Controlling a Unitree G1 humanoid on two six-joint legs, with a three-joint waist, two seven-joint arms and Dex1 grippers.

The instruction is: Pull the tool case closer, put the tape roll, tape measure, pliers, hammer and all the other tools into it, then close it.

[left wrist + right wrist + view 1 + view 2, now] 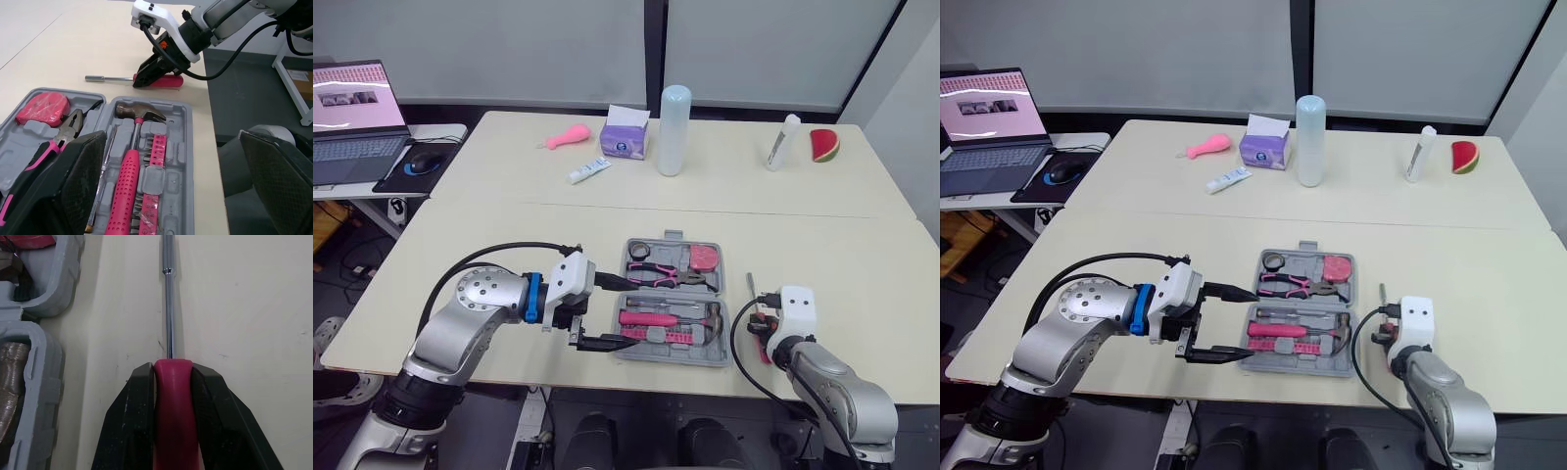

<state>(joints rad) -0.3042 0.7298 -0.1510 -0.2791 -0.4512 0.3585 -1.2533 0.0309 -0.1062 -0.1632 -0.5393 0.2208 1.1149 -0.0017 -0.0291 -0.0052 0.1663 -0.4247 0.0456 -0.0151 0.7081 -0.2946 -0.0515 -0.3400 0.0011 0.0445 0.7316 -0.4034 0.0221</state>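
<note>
At the desk's (509,294) front edge, the open tool case (685,356) holds the tape roll (639,252), pliers (661,276) and tape measure (705,257) in its far half. Its near half holds the hammer (666,318) and a bit strip (666,336). We see the left gripper (1253,323) spread wide and empty at the case's left end. The right gripper (171,369) clamps the pink handle of the screwdriver (168,308), which lies on the desk just beside the case, toward the right edge.

My cream bench (509,225), two tops joined at a seam

On the near top in front of me the grey tool case (673,237) lies open, and just beside it, to my right, a red-handled screwdriver (169,313) lies flat. On the far top, from my left, sit a pink balloon-shaped toy (568,136), a small white tube (589,170), a purple tissue box (625,138), a tall white cylinder (674,129), a slim white bottle (783,142) and a watermelon slice (823,145).
</note>
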